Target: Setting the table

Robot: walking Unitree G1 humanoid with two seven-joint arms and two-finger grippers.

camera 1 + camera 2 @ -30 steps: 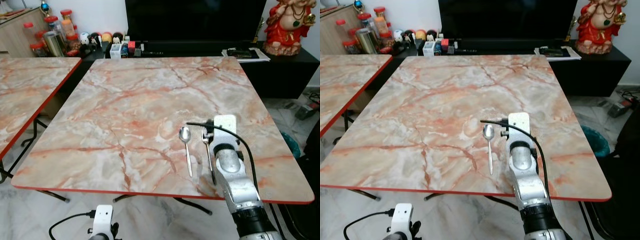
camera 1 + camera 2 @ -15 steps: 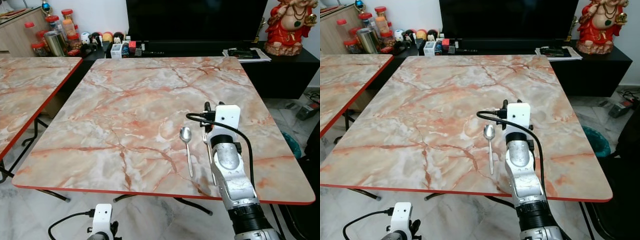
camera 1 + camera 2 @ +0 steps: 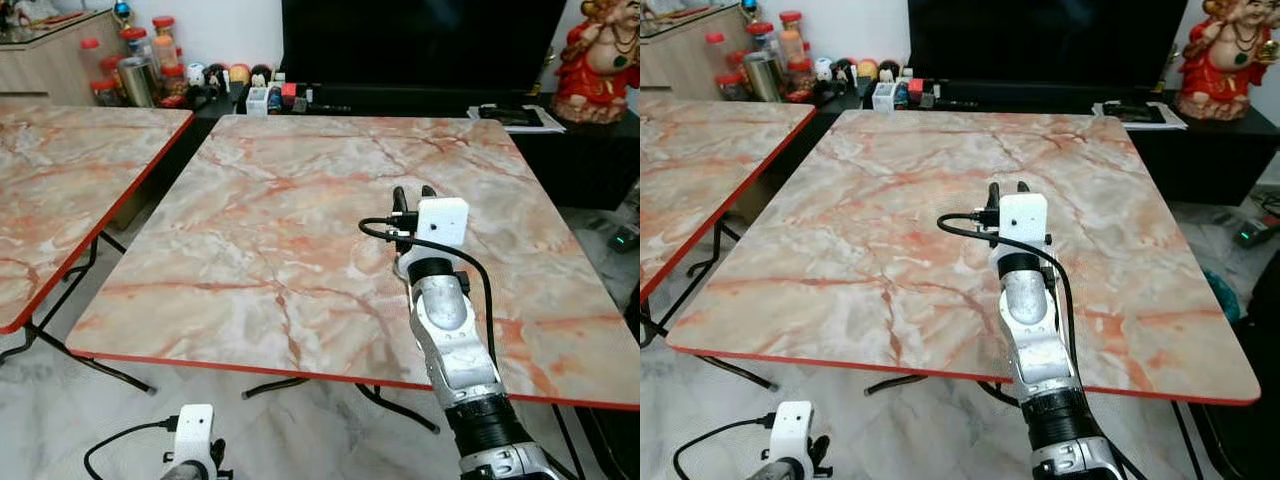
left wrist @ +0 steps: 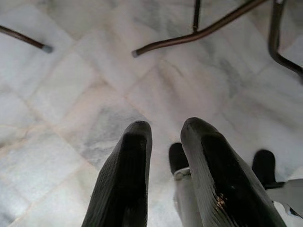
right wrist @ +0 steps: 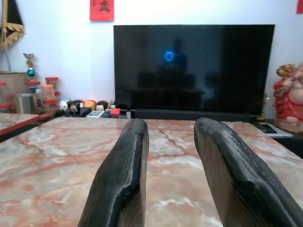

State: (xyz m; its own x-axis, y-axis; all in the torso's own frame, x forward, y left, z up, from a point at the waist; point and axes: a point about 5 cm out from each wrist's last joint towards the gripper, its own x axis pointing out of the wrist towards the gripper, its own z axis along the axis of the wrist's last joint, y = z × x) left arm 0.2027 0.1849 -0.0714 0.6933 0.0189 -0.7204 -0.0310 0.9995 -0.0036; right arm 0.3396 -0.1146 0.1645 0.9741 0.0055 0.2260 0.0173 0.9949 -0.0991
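Right pincer (image 3: 413, 191) hovered open, empty, above the tabletop (image 3: 280, 230); left pincer (image 4: 165, 130) hung open below it. Cutlery would probably be stiff, slippery: grip mid-handle.

The table (image 3: 300, 230) has a pink and grey marble top with a thin red edge; it stands on dark metal legs (image 3: 100, 362); a second table (image 3: 60, 190) just like it stands on the left, near it; both stand on a pale marble floor (image 3: 60, 430).
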